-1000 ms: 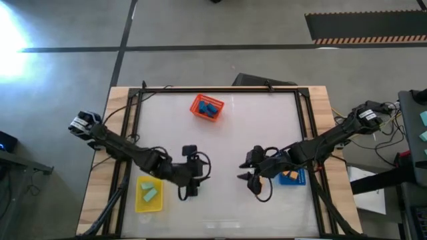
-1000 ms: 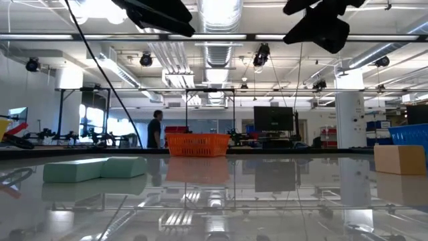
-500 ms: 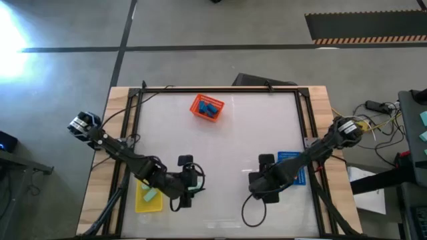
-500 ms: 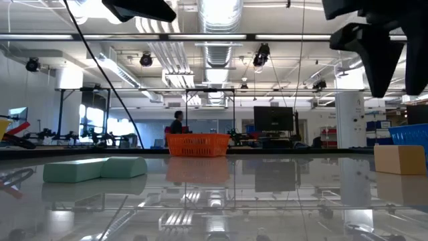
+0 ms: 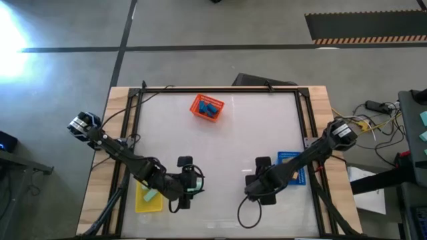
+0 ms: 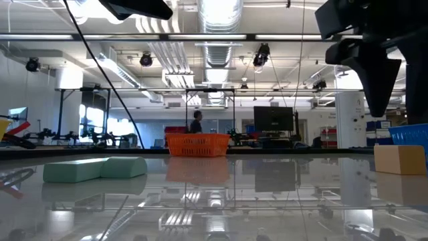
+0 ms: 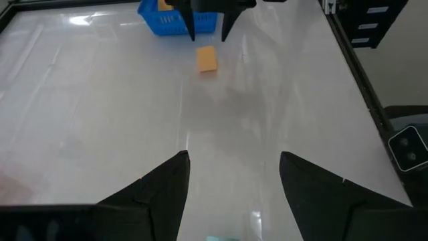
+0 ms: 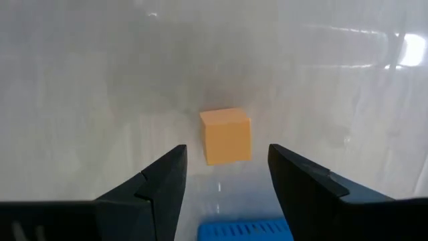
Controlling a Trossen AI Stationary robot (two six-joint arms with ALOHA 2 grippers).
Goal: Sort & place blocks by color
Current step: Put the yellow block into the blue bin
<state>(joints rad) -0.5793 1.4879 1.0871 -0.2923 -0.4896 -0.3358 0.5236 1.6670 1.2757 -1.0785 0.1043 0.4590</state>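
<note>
White glossy table point(image 5: 220, 143) on a wood frame, open lab hall behind it, a person point(image 6: 196, 125) walking far back behind the orange tray point(image 6: 196, 144).

Right gripper point(image 8: 227, 177): fingers apart, nothing between them, hanging above the table. An orange block point(image 8: 227, 136) sits on the table just ahead of the fingertips, centred on the gap, not touched. The blue tray point(image 5: 293, 168) is right beside this gripper, with a bit of orange showing inside in the left wrist view point(image 7: 164, 5). In the low view the same orange block point(image 6: 399, 159) rests on the table below the dark gripper.

Left gripper point(image 7: 231, 175): fingers apart, empty, over two mint green blocks on the table. Across from it, well apart, are the orange block and the right gripper's two finger tips pointing down near it. Just beside and behind the left gripper is the yellow tray point(image 5: 148, 198) holding a mint green block point(image 5: 151, 195).

These two mint green blocks point(image 6: 95, 168) lie touching on the table at the low view's left. Orange tray at the far side holds blue blocks point(image 5: 209, 107).
</note>
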